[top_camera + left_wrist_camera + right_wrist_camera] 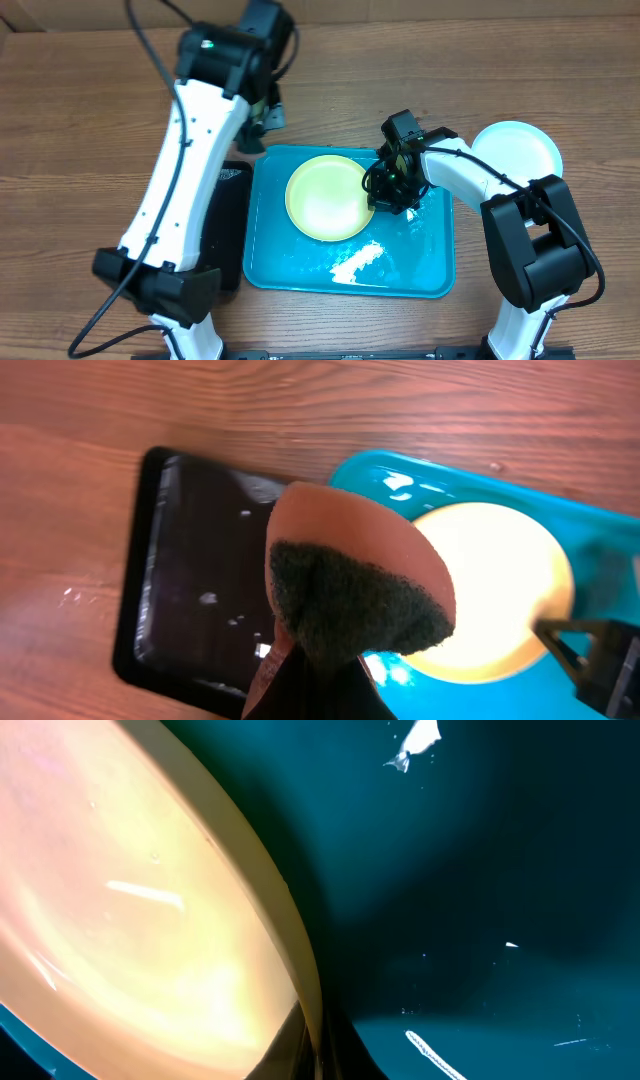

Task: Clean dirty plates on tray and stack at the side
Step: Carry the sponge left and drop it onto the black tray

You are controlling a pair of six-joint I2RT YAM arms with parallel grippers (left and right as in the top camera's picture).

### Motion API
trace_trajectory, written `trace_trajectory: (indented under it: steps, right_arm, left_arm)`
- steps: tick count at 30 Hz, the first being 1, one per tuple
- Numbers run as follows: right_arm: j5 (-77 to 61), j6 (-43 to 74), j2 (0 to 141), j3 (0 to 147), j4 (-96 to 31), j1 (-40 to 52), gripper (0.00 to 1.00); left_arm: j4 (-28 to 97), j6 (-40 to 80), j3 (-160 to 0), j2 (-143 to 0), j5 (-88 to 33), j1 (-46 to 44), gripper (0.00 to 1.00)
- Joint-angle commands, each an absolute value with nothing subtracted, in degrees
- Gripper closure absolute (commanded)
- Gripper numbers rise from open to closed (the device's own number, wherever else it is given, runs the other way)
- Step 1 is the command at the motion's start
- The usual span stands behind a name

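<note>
The left jaws are closed on a brown sponge (350, 585) with a dark green scouring face, held above the bench (80, 150) near the black tray (232, 215). To its right, a yellow-green plate (322, 200) lies inside the cyan tray (420, 265), near a white smear (358, 262). The right jaws are clamped on that plate's right rim. A light blue plate (515, 150) sits on the bench, right of the tray.
</note>
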State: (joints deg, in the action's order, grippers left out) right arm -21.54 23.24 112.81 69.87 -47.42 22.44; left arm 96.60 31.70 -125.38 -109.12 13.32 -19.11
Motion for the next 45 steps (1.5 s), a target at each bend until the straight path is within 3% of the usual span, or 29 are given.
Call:
trace_trajectory:
  steps: [1,6,17,29,37,45]
  right_arm:
    - [-14.63,22.22,115.94,68.31,-48.31,22.11,0.96]
    - [-14.63,22.04,115.94,68.31,-48.29,22.11,0.96]
    - [-14.63,20.73,115.94,68.31,-49.19,22.11,0.96]
    - [-14.66,20.78,115.94,68.31,-50.00,22.11,0.96]
    - [-14.63,20.73,115.94,68.31,-50.65,22.11,0.96]
    - [-14.59,19.00,115.77,68.38,-49.74,22.11,0.96]
  left_arm:
    - [96.82,34.63,-119.39,-108.62,15.68,-15.51,0.95]
    - [93.47,36.14,-107.61,-107.92,15.70,-11.62,0.96]
    - [70.50,37.67,-71.96,-101.67,9.76,-5.96,0.96]
    - [61.98,29.71,-64.07,-96.73,5.39,-0.27,0.93]
    - [56.95,30.00,-60.14,-96.86,5.48,1.34,0.75]
    - [56.73,29.50,-60.93,-96.84,4.84,1.98,0.35]
